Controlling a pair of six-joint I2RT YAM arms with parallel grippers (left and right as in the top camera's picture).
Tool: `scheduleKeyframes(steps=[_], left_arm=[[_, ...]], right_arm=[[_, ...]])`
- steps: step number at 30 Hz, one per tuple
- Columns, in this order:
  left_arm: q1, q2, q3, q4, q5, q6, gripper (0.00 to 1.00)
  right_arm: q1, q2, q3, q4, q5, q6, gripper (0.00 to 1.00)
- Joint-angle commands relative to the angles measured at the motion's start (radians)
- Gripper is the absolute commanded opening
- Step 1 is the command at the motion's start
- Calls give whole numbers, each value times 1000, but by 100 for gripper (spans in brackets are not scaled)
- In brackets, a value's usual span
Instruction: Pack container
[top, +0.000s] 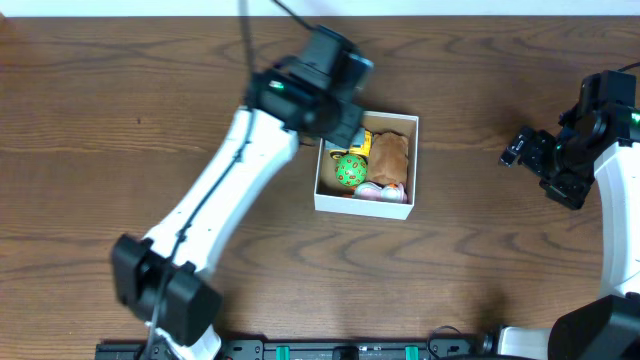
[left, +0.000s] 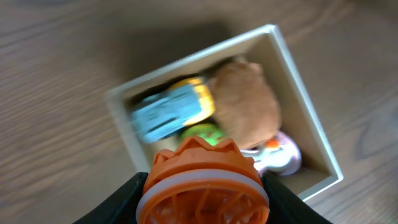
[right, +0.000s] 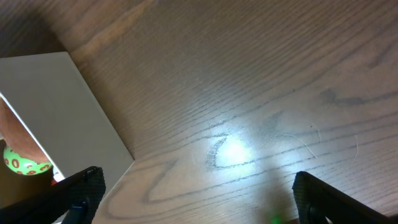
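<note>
Container (top: 365, 205) crowded (little room), orange toy (left: 202, 183) in left jaws

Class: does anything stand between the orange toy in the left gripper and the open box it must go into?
Nothing visible bars the way. The left gripper holds the orange toy over the open container. Inside, a blue-and-yellow toy, brown plush, green ball and pink toy crowd the floor, so it would likely land on them.
</note>
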Motion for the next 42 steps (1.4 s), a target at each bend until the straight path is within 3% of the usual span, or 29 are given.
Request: scheduleKeyframes(steps=[1,8,12,16,19,26,35,42], left_arm=[[-27,89,-20,6,-6,20,44],[-31,238,-20,-6,-5,20,45],[-31,248,-18,-34,-4,20,74],[-21,199,10,-89,-6,20,84],[-3,125,40,-125,-8,20,99],[86,-130,68,-150,-17,11,98],[332,-412,68,-251,-235,-101,98],[489,-505,68,-303,-249,-100,98]], right_arm=[[-3,0,-3,-4,-8,17,99],[-3,0,-3,-3,-19,17,99],[-3,0,-3,0,-19,17,99],[-3,0,-3,9,-19,16,99],[-1,-5,-3,31,-20,-11,99],[43,-76,-3,76,-37,-89,99],[192,-264,-3,147,-217,-357,99],[292,-397,-3,206,-221,-359,99]])
